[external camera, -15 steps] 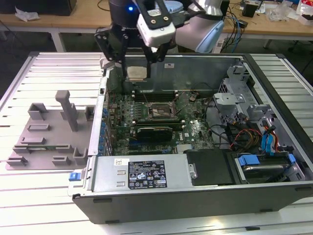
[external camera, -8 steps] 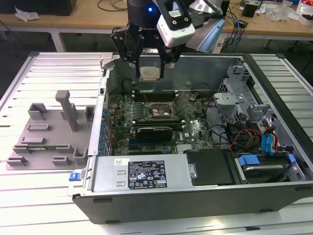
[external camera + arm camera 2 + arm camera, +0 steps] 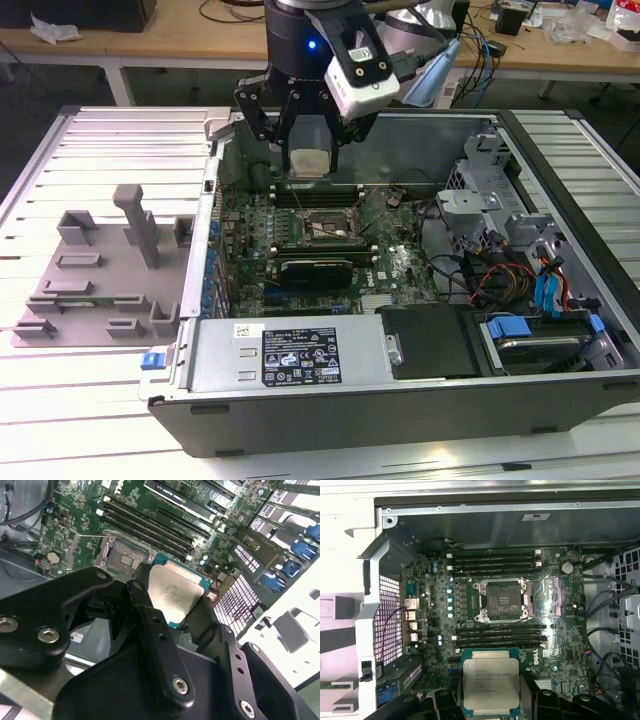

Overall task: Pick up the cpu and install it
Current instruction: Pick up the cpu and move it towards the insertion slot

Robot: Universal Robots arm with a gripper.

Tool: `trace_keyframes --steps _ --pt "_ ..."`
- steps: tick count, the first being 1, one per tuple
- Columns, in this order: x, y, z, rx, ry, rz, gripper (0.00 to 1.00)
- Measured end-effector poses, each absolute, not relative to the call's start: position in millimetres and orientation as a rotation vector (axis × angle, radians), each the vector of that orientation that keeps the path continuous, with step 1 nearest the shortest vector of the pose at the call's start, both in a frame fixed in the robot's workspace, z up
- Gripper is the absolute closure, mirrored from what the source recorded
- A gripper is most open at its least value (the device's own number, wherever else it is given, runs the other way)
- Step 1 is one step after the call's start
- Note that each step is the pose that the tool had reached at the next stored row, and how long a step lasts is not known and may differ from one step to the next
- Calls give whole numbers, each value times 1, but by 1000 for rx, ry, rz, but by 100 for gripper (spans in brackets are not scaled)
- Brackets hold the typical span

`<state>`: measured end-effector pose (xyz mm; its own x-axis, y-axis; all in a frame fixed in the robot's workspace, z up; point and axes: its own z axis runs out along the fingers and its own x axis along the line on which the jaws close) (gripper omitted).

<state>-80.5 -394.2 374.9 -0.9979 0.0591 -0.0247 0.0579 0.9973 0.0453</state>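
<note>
The gripper point(image 3: 308, 150) pinches the chip point(image 3: 491, 685) by two of its sides. Its black fingers point(image 3: 150, 620) press on the edges. The chip is a flat square with a dull silver top and a thin blue-green rim. The top has some faint smudges in the second wrist view. There is tiny print on it, too small to read. The fingers hide parts of its rim, and one edge is cut off in the first wrist view.

The chip hangs in the air above the green board point(image 3: 400, 265), not touching it. The socket point(image 3: 501, 599) lies near it on the board, a dark square inside a metal frame. Long black slots point(image 3: 495, 562) run on both sides of the socket.

The board lies flat inside the open computer case point(image 3: 420, 420). The case also holds a tangle of cables point(image 3: 490, 275) and a drive with blue tabs point(image 3: 530, 335), both on the exterior view's right. The gripper hides part of the case's far wall.

Outside the case, on the exterior view's left, a grey holder point(image 3: 100, 280) with blocks sits on the white table point(image 3: 90, 400).
</note>
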Motion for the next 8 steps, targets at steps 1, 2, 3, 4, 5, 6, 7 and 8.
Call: trace_keyframes --steps 1,2,3,4,5,6,7,8 --pt "-80 -394 372 91 3114 70 45" --pt "-79 -394 370 91 3114 69 45" --pt "-77 -394 368 91 3114 70 45" --pt "-76 -394 367 91 3114 70 45" --pt "-74 -393 365 91 3114 70 45" --pt "-72 -393 362 91 3114 69 45" --pt "-71 -392 361 91 3114 69 45" --pt "-70 -391 360 91 3114 70 45"
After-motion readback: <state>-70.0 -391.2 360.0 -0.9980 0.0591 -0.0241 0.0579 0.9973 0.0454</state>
